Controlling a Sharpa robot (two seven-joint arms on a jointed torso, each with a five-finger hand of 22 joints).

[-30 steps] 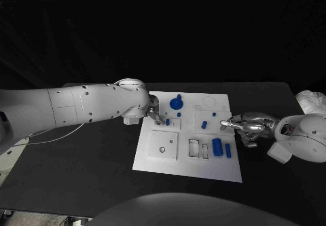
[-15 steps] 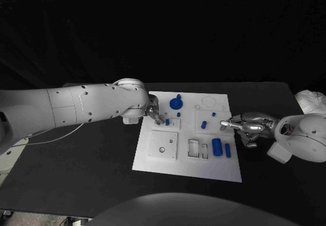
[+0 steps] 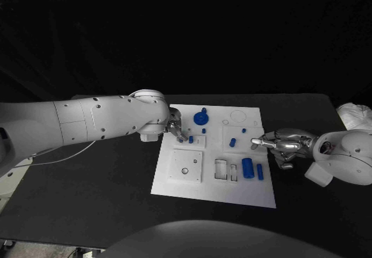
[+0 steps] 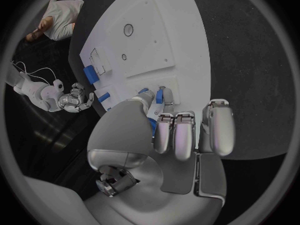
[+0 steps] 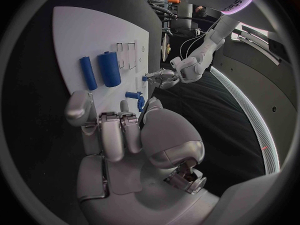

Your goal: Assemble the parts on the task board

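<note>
Head view: left hand (image 3: 175,130) fingers touch a blue part (image 3: 191,139) on the task board (image 3: 213,185).

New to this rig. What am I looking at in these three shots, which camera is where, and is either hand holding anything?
It is a two-armed robot at a black table. The head view looks down from the robot's head; the two round pictures come from fisheye cameras at each wrist, behind that arm's own hand.

In the middle lies the white task board, with small blue parts on it: a large cylinder beside a slimmer rod, and a round knobbed piece near the far edge.

The left hand is at a small blue peg on the board's left side; its fingertips touch or pinch it, but I cannot tell which. The right hand sits at the board's right edge, fingers curled; it seems to hold nothing.
</note>
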